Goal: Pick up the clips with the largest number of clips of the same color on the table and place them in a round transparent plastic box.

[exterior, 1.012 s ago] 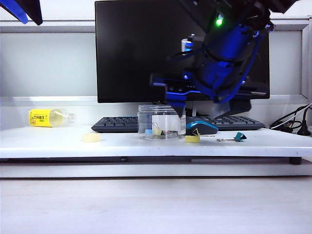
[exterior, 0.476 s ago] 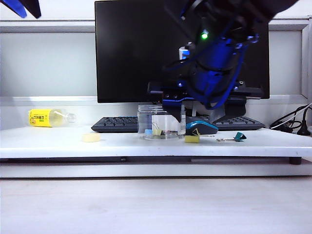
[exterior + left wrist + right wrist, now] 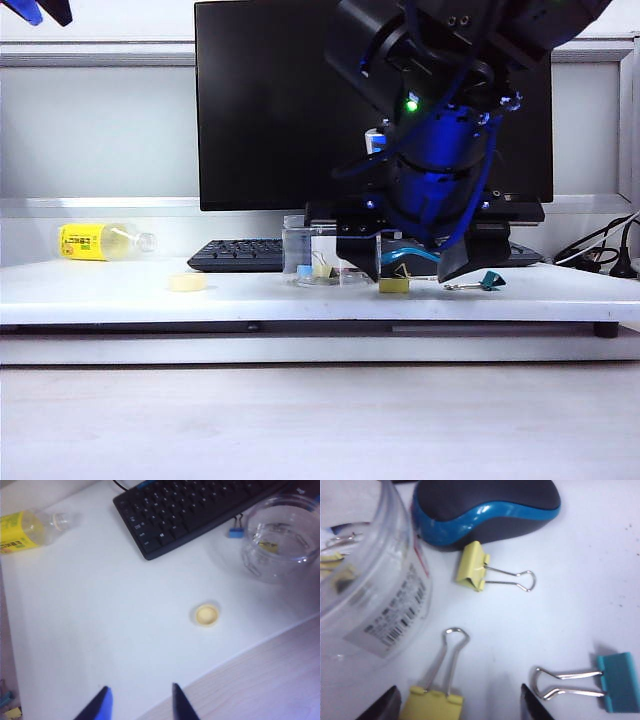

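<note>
At lower centre of the exterior view, the right gripper (image 3: 408,272) hangs half-spread and empty over a small pale-yellow binder clip (image 3: 431,703) lying between its fingers, probably wire handles pointing toward the round transparent plastic box (image 3: 367,575). The left gripper (image 3: 139,702), half-spread and empty, is far away.

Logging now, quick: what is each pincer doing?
Left pincer: open, empty, high above the table.
Right pincer: open, empty, low over a yellow clip.
</note>
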